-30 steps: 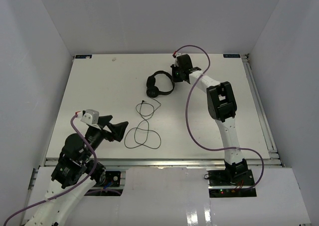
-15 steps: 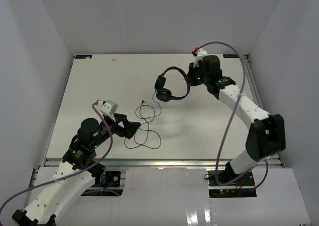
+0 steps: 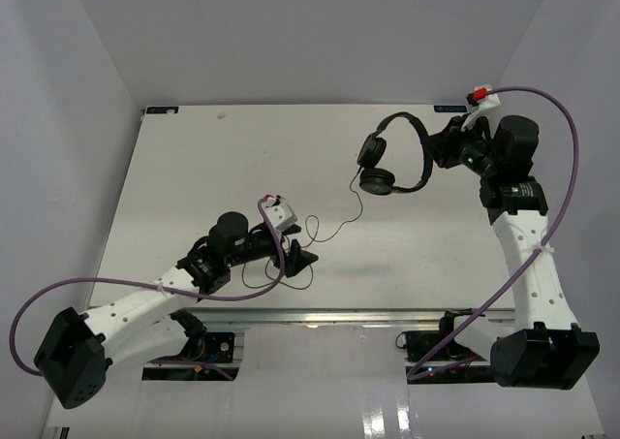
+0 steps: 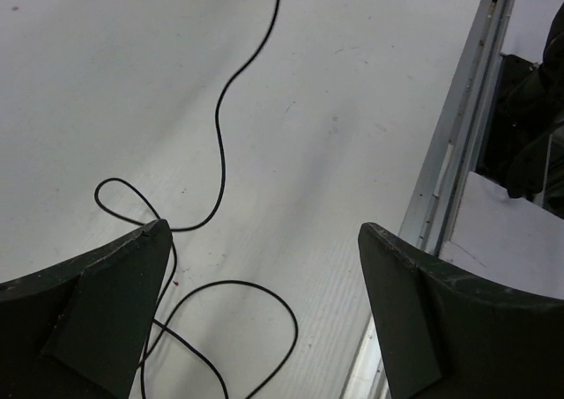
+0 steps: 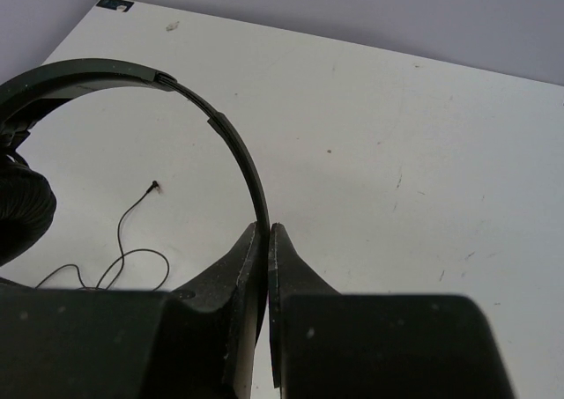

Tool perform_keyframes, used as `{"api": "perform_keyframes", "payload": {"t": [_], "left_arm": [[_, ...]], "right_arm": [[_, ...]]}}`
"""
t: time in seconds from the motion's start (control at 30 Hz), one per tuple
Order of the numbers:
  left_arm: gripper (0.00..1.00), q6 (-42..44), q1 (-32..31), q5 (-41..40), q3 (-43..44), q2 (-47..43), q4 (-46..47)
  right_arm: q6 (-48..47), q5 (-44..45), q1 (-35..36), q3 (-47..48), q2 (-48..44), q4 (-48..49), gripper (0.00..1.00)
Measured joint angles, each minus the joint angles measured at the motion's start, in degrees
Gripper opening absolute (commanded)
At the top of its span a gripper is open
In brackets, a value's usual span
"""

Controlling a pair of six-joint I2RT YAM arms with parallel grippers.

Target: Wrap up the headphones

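While the headphones (image 3: 376,179) are clamped by the headband (image 5: 220,126) in the right gripper (image 5: 267,229), their cord (image 4: 220,152) is seen looped on the desk (image 3: 194,168) just beneath the wide-spread left gripper (image 4: 264,232).

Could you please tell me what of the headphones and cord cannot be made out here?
1. Left wrist view: the cord runs off the top edge and behind a finger of the left pincer.
2. Top view: its loops partly vanish under that pincer.
3. Right wrist view: the left edge cuts the headphones; only one earcup partly shows.
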Motion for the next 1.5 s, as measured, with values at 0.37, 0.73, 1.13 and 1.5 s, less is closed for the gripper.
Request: {"api": "perform_keyframes", "payload": {"t": [0.37, 0.73, 1.13, 1.5], "left_arm": [[0.98, 14.76, -0.17, 1.05, 0.35, 11.92, 6.26], [0.46, 23.25, -0.21, -0.41, 6.57, 17.23, 5.89], [0.75, 19.63, -0.23, 1.19, 8.23, 20.36, 6.00], [0.81, 12.59, -0.40, 0.17, 2.60, 17.42, 18.57]], "right_arm": [[1.60, -10.08, -2.53, 5.15, -1.41, -3.92, 0.08], [5.30, -16.02, -2.54, 12.79, -1.49, -3.93, 0.08], [9.94, -17.78, -2.54, 15.36, -0.36, -3.60, 0.08], [21.52, -21.23, -2.92, 17.00, 2.12, 0.44, 0.08]]}}
